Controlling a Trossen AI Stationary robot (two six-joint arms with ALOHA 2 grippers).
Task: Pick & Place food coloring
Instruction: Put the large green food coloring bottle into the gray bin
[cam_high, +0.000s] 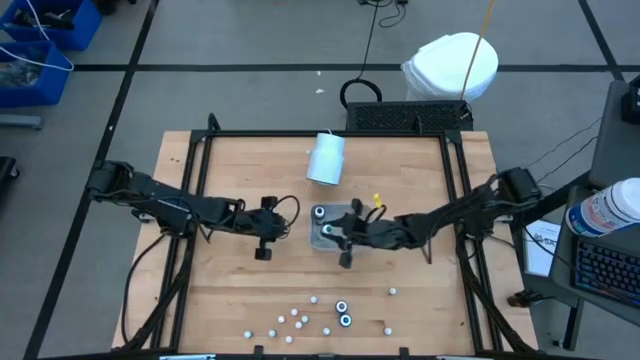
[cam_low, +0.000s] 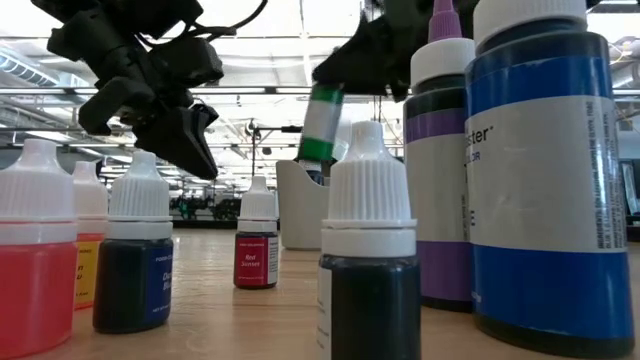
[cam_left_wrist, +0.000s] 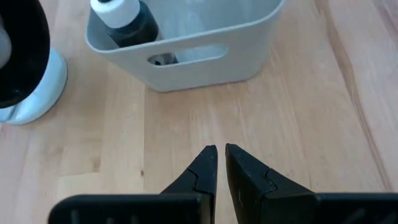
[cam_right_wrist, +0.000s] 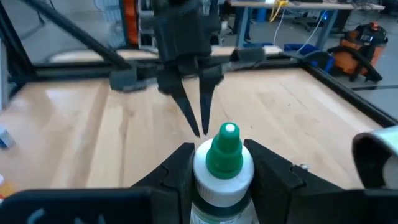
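A green-tipped food coloring bottle (cam_right_wrist: 222, 163) is clamped between the fingers of the right gripper (cam_right_wrist: 221, 171), seized just below its white cap; in the high view this gripper (cam_high: 345, 232) is seen at the centre of the frame, over the pale grey tray (cam_high: 318, 241). In the low view the held bottle (cam_low: 322, 124) hangs tilted above the tray (cam_low: 296, 205), near the upper middle of the picture. One dark bottle (cam_left_wrist: 124, 20) is already stood in a corner of the tray (cam_left_wrist: 205, 56), at the upper left of the left wrist frame. The remaining bottles (cam_high: 318, 319) are scattered along the lower middle of the high view on the wooden table (cam_high: 240, 290). The left gripper (cam_high: 264, 236) is held just left of the tray, its fingers (cam_left_wrist: 207, 167) nearly shut on nothing. The bottles are judged light and small, with stiff yet slightly squeezable plastic bodies and smooth labels that may slip. The ribbed cap or the shoulder under it is judged the surest hold, with modest pressure. A pale blue-white cylinder (cam_high: 325, 158) lies on the table above the tray.
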